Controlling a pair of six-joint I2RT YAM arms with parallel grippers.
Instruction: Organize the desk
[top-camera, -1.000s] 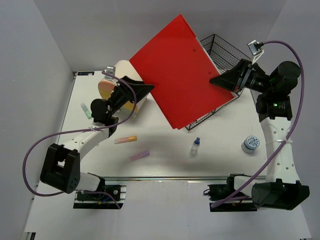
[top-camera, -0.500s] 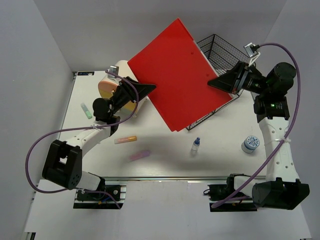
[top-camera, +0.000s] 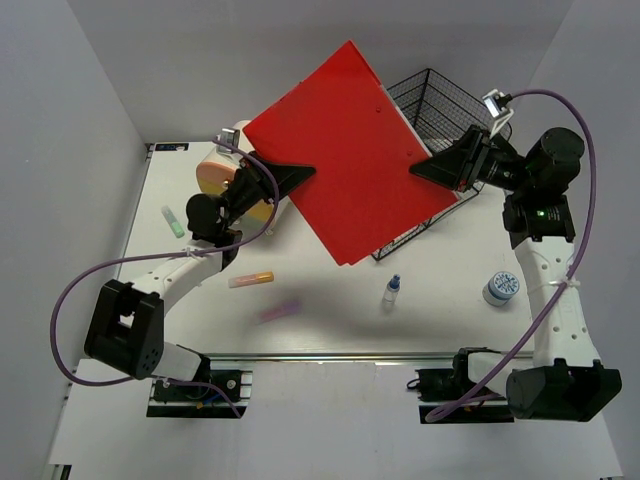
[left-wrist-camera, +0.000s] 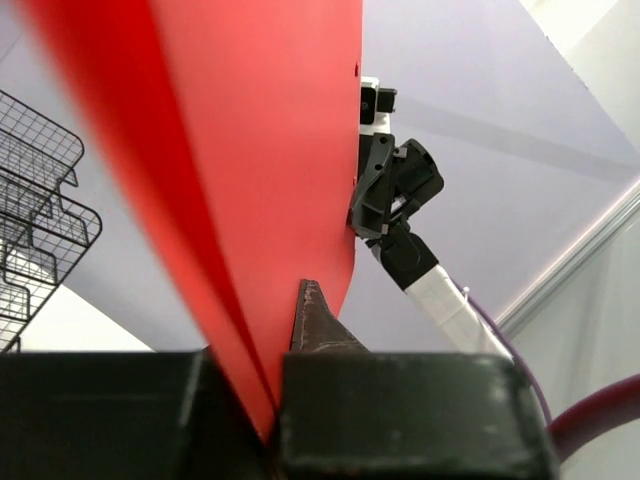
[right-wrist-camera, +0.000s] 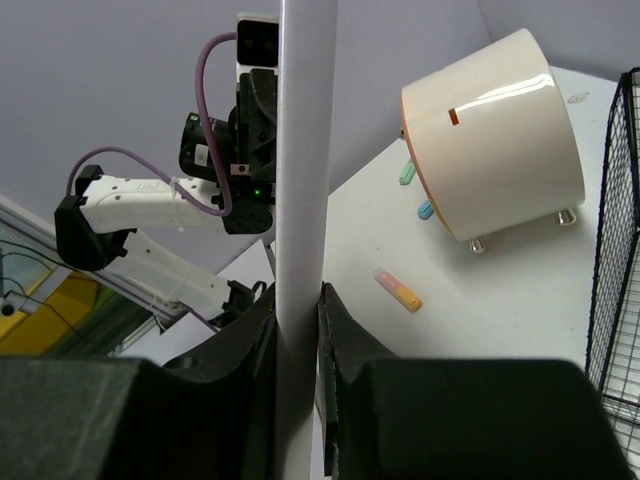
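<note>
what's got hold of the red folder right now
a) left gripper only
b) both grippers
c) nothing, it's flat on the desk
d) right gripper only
b: the red folder is pinched at opposite edges by the left gripper and the right gripper.

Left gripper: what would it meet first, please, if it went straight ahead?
The red folder between its fingers; beyond it, probably the right gripper at the far edge, depth unclear.
</note>
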